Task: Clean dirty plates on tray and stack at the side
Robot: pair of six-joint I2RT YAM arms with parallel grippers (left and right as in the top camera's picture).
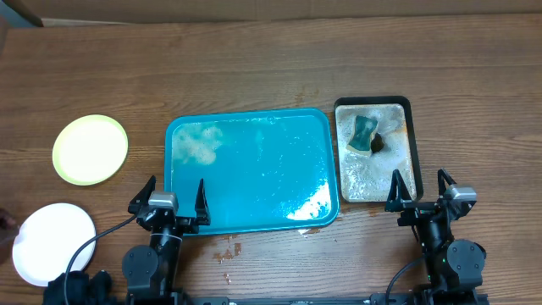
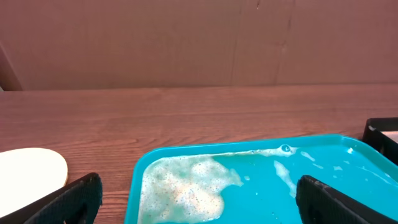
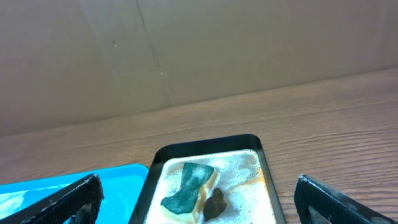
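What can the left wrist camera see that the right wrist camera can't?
Only the left wrist view shows a pale plate at its left edge and the big foam patch lying in the teal tray. Only the right wrist view shows the sponge and a small brown lump beside it, in the foamy water of the black tray. Both views share part of the teal tray, part of the black tray, the wooden table and the brown wall behind it.
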